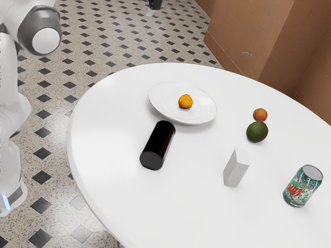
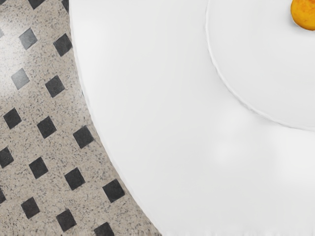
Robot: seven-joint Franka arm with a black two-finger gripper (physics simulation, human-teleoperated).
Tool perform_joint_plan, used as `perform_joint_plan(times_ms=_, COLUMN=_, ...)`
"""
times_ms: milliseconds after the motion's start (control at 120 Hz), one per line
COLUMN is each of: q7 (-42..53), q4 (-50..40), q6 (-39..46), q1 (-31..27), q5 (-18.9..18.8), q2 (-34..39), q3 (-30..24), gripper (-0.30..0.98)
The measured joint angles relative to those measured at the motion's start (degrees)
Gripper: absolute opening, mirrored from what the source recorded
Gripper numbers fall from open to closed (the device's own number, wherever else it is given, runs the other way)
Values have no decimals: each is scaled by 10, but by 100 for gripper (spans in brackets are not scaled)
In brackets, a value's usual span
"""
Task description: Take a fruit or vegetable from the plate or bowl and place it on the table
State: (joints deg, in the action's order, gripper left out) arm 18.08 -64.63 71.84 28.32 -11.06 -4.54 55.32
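Note:
At the top edge of the exterior view, part of the black gripper shows, high up and beyond the plate's far side. A small orange fruit rests on the white plate, a little off its middle. From above, the wrist view has the same orange fruit cut off by the picture's corner, with part of the plate around it. My hand is over the table's edge region, off to one side of the fruit.
A black cylinder lies close to the plate on the round white table. Farther toward the exterior view's right are a reddish fruit, a dark green fruit, a white box and a soda can.

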Motion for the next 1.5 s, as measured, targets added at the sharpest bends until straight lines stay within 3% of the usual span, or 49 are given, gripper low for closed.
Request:
perform_joint_plan(times_ms=167, q7=6, q4=-5, q6=-28, q1=49, q5=14, q2=-1, q3=2, gripper=67)
perform_joint_plan(times_ms=333, q7=11, q4=-3, q6=-40, q1=40, q5=23, q2=0, q3=3, gripper=67)
perform_joint_plan(times_ms=417, q7=10, q4=-54, q6=-41, q1=70, q5=30, q2=77, q3=-25, gripper=67)
perform_joint_plan(times_ms=450, q7=4, q4=-106, q6=-37, q1=109, q5=11, q2=151, q3=-39, gripper=66)
perform_joint_plan(times_ms=517, q7=-18, q4=-203, q6=-33, q1=216, q5=-61, q2=305, q3=-47, gripper=67)
perform_joint_plan(times_ms=575, q7=-42, q4=-259, q6=-30, q1=259, q5=-110, q2=369, q3=-35, gripper=67)
perform_joint_plan(times_ms=675, q7=-78, q4=-279, q6=-28, q1=281, q5=-153, q2=370, q3=-16, gripper=67)
perform_joint_plan(times_ms=725, q7=-93, q4=-271, q6=-19, q1=337, q5=-167, q2=365, q3=31, gripper=67)
perform_joint_plan(times_ms=792, q7=-112, q4=-272, q6=3, q1=378, q5=-178, q2=362, q3=67, gripper=67)
perform_joint_plan(times_ms=917, q7=-142, q4=-290, q6=55, q1=397, q5=-189, q2=369, q3=84, gripper=67)
perform_joint_plan(times_ms=1075, q7=-172, q4=-294, q6=108, q1=496, q5=-255, q2=506, q3=148, gripper=67)
perform_joint_plan(times_ms=1150, q7=-182, q4=-298, q6=126, q1=530, q5=-277, q2=534, q3=170, gripper=66)
perform_joint_plan(times_ms=1283, q7=-196, q4=-307, q6=154, q1=578, q5=-295, q2=519, q3=213, gripper=66)
perform_joint_plan(times_ms=1500, q7=-201, q4=-308, q6=160, q1=590, q5=-323, q2=472, q3=216, gripper=66)
